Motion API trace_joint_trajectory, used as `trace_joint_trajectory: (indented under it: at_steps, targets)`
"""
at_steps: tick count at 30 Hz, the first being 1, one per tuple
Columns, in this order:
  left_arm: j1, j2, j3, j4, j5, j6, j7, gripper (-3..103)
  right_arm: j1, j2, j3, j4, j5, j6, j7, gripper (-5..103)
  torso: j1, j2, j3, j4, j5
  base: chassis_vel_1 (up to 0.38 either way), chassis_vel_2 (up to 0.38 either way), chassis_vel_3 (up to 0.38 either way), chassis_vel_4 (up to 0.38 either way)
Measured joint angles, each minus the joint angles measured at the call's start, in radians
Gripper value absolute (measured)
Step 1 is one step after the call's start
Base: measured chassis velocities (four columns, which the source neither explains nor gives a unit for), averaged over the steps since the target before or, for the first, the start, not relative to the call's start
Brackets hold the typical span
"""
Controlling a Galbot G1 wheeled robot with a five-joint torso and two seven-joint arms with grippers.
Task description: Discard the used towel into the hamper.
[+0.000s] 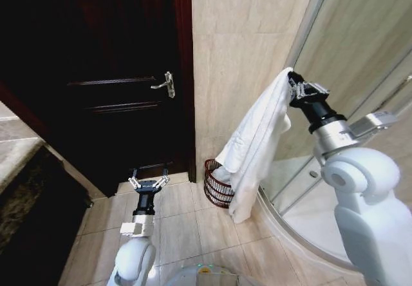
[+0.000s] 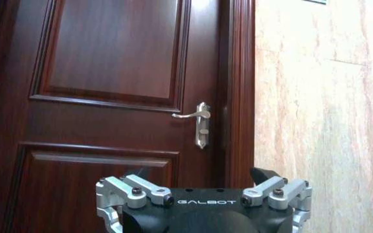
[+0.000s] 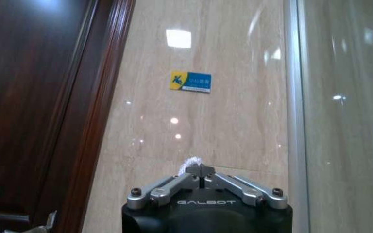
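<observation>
A tall dark reddish-brown panelled wooden door (image 1: 109, 73) takes up the left half of the head view, its upper panels lost in shadow; the left wrist view shows the panels plainly. Beside it stands a beige polished stone-tiled wall (image 1: 238, 60), and to the right the curved glass shower screen (image 1: 360, 41), cut off by the picture's edge. The floor of pale square tiles (image 1: 180, 225) runs beneath.

A large white used towel (image 1: 257, 147) hangs in long folds from the right gripper (image 1: 294, 85), which is raised high near the wall and shower screen. In the right wrist view its fingers (image 3: 193, 171) are pressed together on a small white tuft of cloth, so it grips the towel by a corner. The towel's lower part hangs in front of the hamper and hides its right side.

The small round dark reddish-brown wire-bar hamper (image 1: 214, 186) stands on the floor in the corner, against the wall just right of the door; a bit of white shows inside it, hard to make out.

The left gripper (image 1: 149, 182) hangs low over the floor before the door, fingers spread wide and holding nothing.

A curved silver lever door handle (image 1: 165, 85) sits on the door's right edge. A small blue and yellow sticker (image 3: 190, 81) is on the wall; its print is unreadable.
</observation>
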Motion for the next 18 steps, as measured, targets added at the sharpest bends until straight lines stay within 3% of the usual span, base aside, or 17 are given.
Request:
trace_joint_trajectory:
  at_steps: [18]
  targets:
    - [-0.001, -0.006, 0.006, 0.011, 0.007, -0.003, 0.0, 100, -0.033, -0.01, 0.017, 0.048, 0.031, -0.035, 0.007, 0, 0.037, 0.083, 0.046, 0.0, 0.0002, 0.026, -0.026, -0.027, 0.029]
